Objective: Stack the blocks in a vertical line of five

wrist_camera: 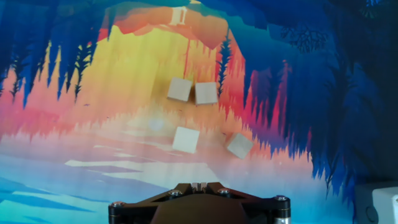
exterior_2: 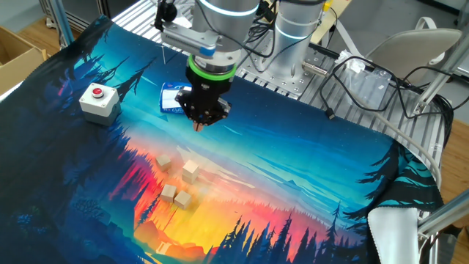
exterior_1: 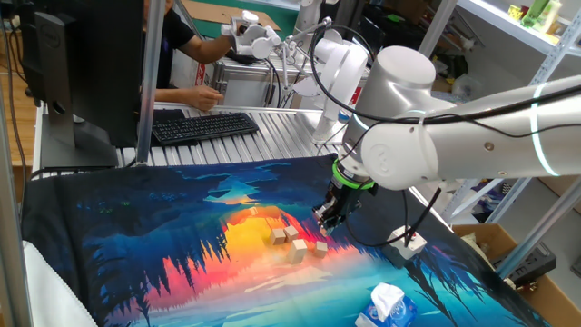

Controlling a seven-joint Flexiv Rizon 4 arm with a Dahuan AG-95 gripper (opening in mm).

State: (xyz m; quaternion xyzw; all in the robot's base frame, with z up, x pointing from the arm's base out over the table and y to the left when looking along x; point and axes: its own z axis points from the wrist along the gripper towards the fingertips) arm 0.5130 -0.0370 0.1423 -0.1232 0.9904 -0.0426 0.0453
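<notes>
Pincer (exterior_2: 199, 125) above unmarked blocks (exterior_2: 176, 183)

The black two-finger gripper (wrist_camera: 199, 186) is cut off by the bottom edge of the hand view. Only a tiny bit of its fingertips shows, so you cannot tell if they are apart or together. In one fixed view the tips can be seen together.

The white box with a red button (wrist_camera: 384, 200) is cut off at the corner of the hand view.

The white-and-blue tissue pack (exterior_2: 174, 98) is partly hidden behind the gripper, and in one fixed view the bottom edge cuts it off.
</notes>
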